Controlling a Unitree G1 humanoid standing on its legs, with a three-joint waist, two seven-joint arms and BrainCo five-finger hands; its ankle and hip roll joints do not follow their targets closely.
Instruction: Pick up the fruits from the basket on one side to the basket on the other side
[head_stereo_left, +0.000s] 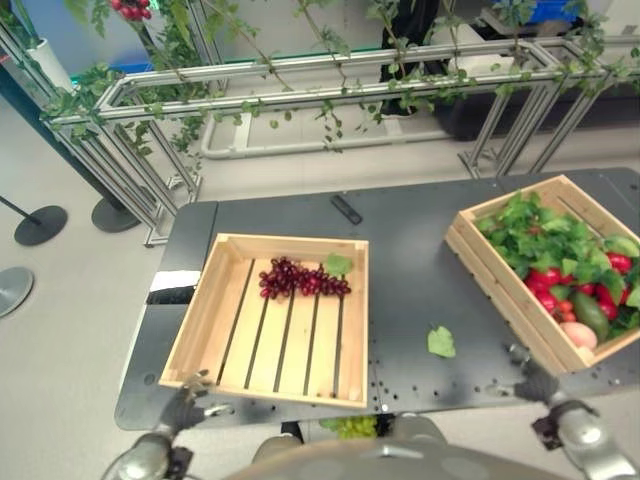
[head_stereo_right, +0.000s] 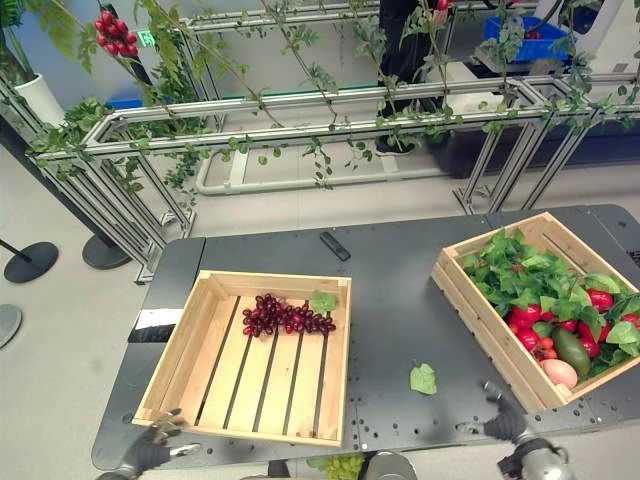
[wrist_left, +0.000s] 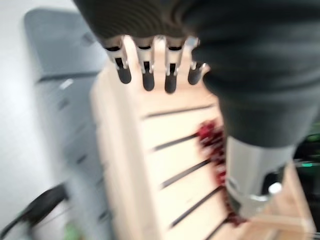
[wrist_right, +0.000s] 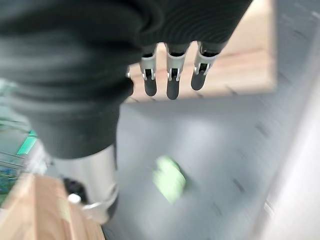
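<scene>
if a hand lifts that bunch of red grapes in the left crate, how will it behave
The red grapes form a loose, knobbly cluster, so they would probably sag and swing rather than stay stiff. The small round berries look smooth, so some might slip or detach and roll along the crate slats.

Each arm was silver-grey with a rounded metal wrist. The left hand (head_stereo_left: 183, 408) and the right hand (head_stereo_left: 537, 383) each wore a dark ribbed cover over the back. Their fingers (wrist_left: 146, 70) were silver with dark tips, with small dark slots near the base.
</scene>
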